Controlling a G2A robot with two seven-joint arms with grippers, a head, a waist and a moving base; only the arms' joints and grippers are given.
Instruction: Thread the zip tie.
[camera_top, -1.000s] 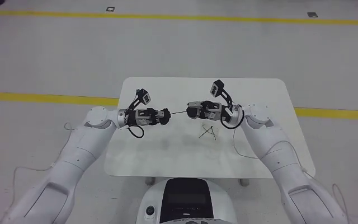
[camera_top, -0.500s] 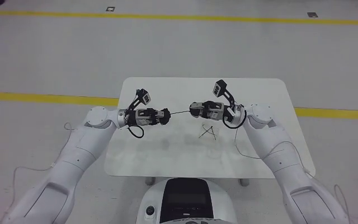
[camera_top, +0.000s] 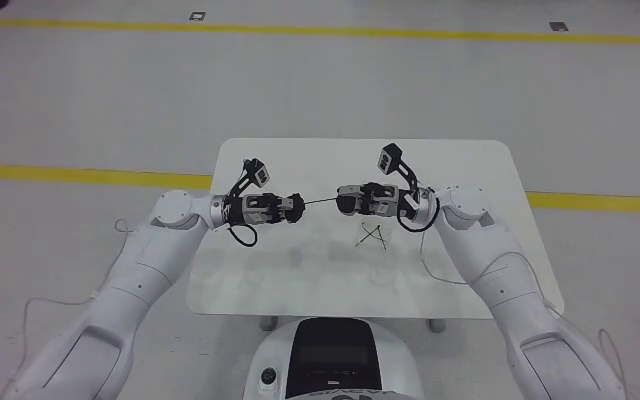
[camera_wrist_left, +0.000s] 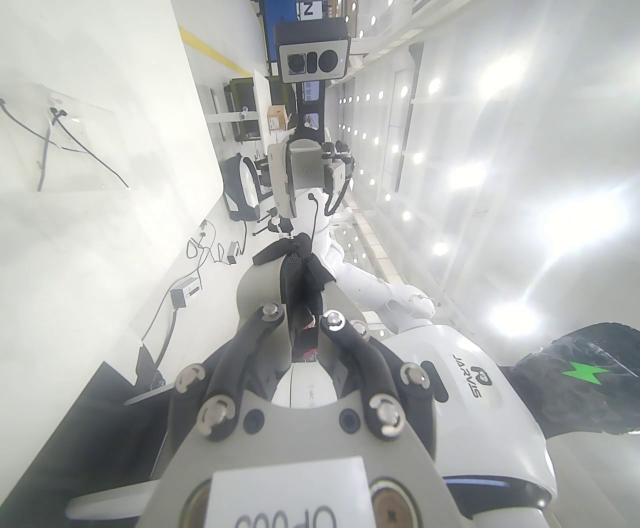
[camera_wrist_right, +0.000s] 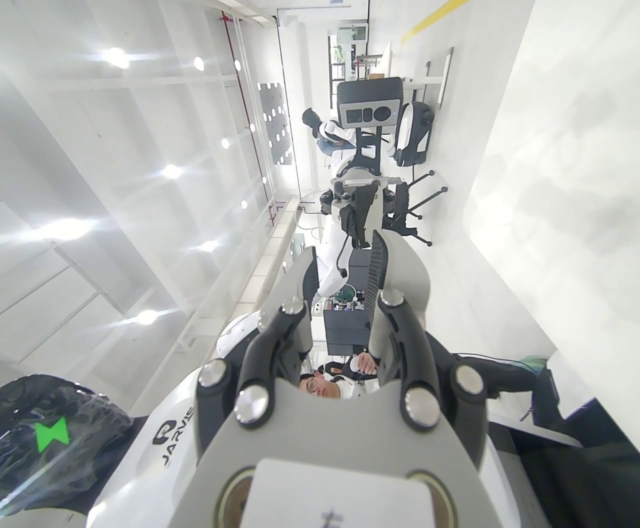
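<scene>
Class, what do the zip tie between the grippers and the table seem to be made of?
Zip tie: probably black plastic, a thin dark strip spanning the gap unsupported; finish too small to tell. Table: smooth white top, perhaps laminate or painted board; even colour, only dull reflections.

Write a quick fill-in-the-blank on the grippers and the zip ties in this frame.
1. The left gripper is ___ on the zip tie.
2. The right gripper is ___, jaws apart.
3. The spare ties lie on the table, nearer the ___ gripper.
Missing words: shut; open; right.
</scene>
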